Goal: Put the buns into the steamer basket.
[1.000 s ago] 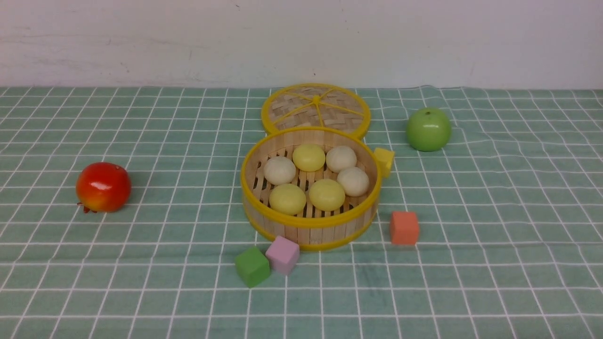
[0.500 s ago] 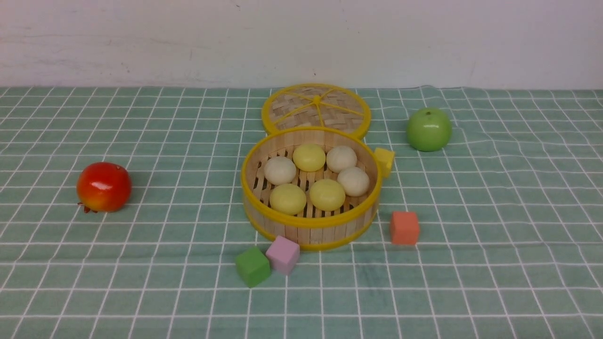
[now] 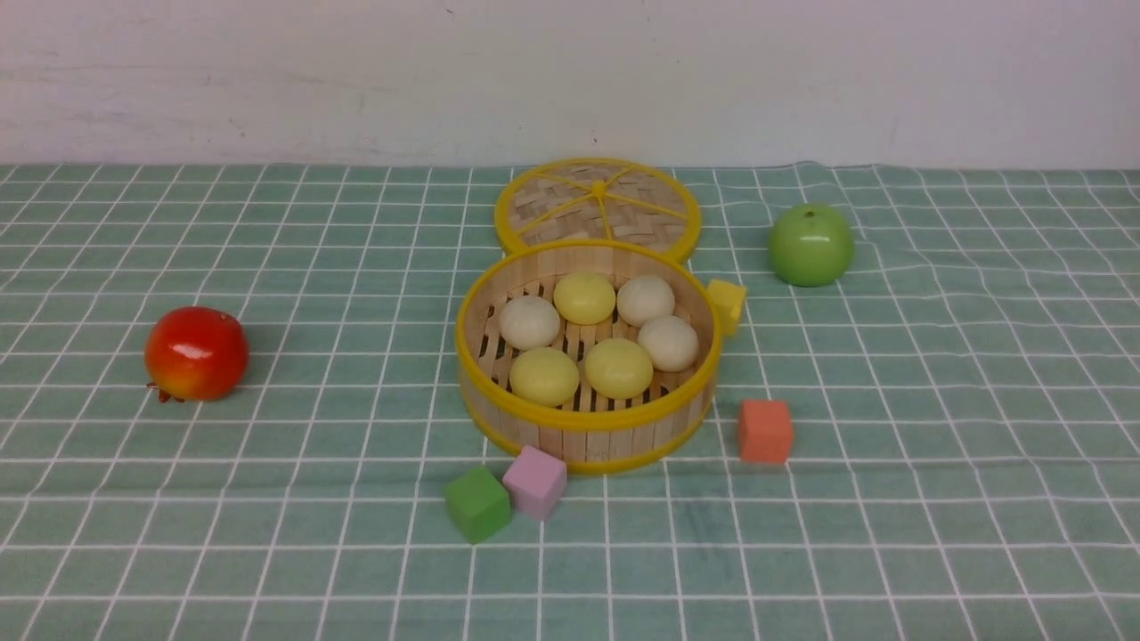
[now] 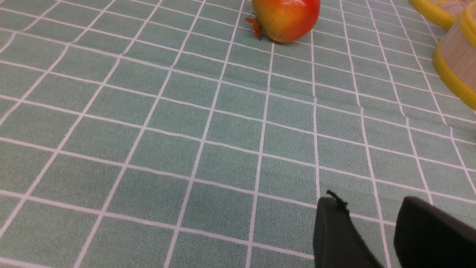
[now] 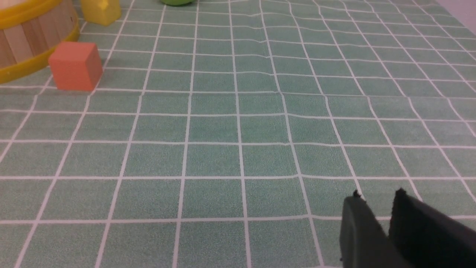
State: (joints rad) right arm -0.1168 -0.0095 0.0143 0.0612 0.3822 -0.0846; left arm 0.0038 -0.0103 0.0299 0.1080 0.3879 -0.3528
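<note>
All six buns [image 3: 583, 338] lying inside steamer basket [image 3: 588, 425]; loading step looks done, no further pick needed. Left gripper [image 4: 372, 208] empty, jaws parted over bare cloth; right gripper [image 5: 379, 203] empty, narrow gap. Front view unchanged from earlier frame

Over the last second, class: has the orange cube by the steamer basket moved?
No. In the front view the orange cube sits at the same spot beside the steamer basket, on the same grid squares of the tablecloth.
</note>
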